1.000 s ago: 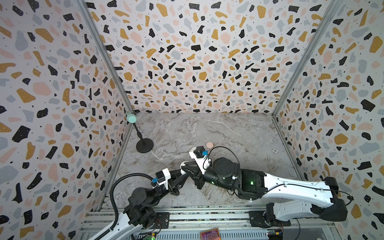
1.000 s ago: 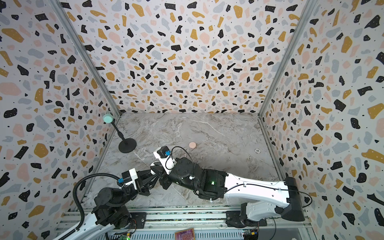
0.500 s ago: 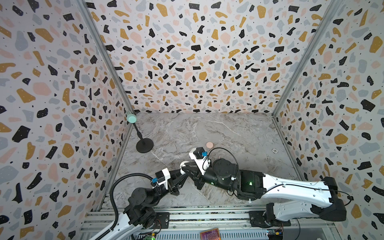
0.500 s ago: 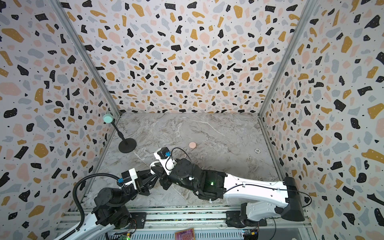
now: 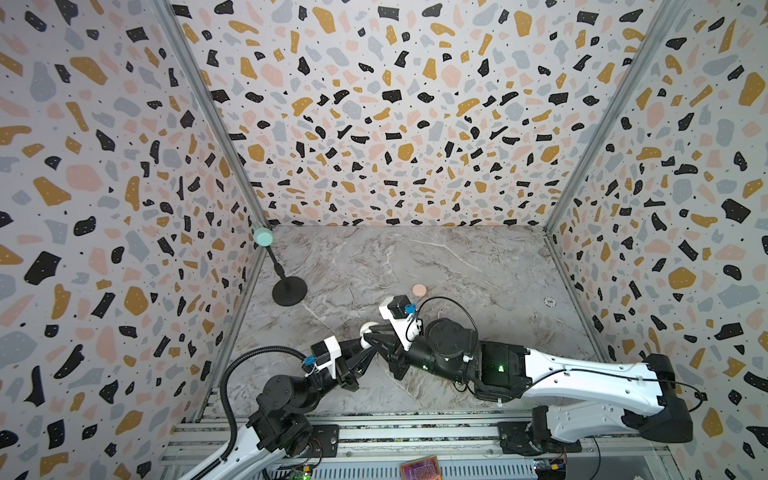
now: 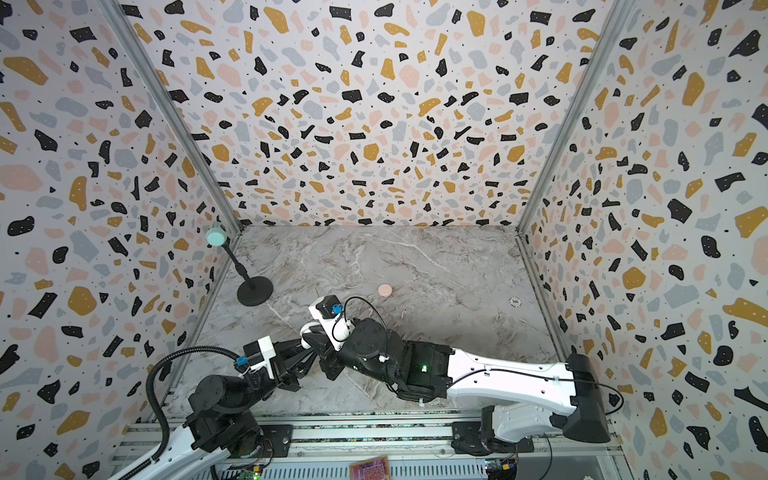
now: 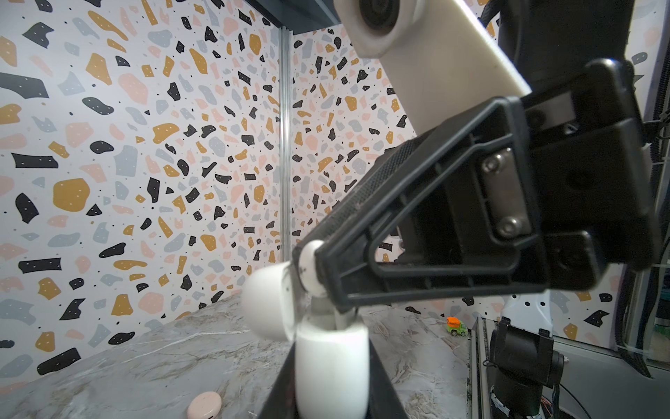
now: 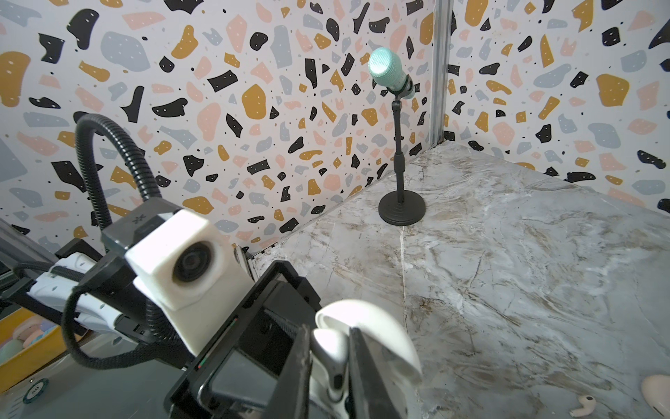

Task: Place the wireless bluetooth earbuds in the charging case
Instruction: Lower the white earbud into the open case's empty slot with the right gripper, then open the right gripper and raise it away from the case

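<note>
**White earbud [image 8: 328, 348] at the open charging case [image 7: 331, 362]**

Left fingers [image 7: 279, 395] clench the charging case (lid swung open) above the worktop [image 5: 457, 266]. Right fingers [image 8: 368, 377] pinch the white earbud at its mouth. A pink case [image 5: 419, 289] lies apart.

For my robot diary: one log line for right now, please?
left gripper: shut on white case, lid open | right gripper: shut on white earbud at case mouth | table: pink case, pink earbud loose

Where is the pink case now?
In a top view the pink case lies on the marble table, right of the microphone stand.
</note>
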Controlling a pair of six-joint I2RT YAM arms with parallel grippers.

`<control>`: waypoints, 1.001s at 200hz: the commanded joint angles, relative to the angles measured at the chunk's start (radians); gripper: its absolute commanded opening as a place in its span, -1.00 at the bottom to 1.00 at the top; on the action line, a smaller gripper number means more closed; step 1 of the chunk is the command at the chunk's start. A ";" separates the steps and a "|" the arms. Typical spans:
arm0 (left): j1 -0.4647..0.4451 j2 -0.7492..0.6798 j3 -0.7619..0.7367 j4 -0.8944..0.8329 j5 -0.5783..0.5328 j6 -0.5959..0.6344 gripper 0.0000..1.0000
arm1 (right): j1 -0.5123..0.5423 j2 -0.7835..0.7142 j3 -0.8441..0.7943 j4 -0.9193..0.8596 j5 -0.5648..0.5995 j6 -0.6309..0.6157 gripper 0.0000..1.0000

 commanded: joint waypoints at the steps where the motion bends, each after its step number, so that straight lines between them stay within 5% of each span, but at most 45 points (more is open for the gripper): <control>1: 0.005 -0.016 -0.006 0.071 -0.005 -0.004 -1.00 | 0.005 -0.030 -0.010 0.003 0.010 -0.001 -0.67; 200: 0.008 -0.021 -0.007 0.068 -0.006 -0.007 -1.00 | 0.006 -0.054 -0.025 0.015 0.022 -0.004 -0.38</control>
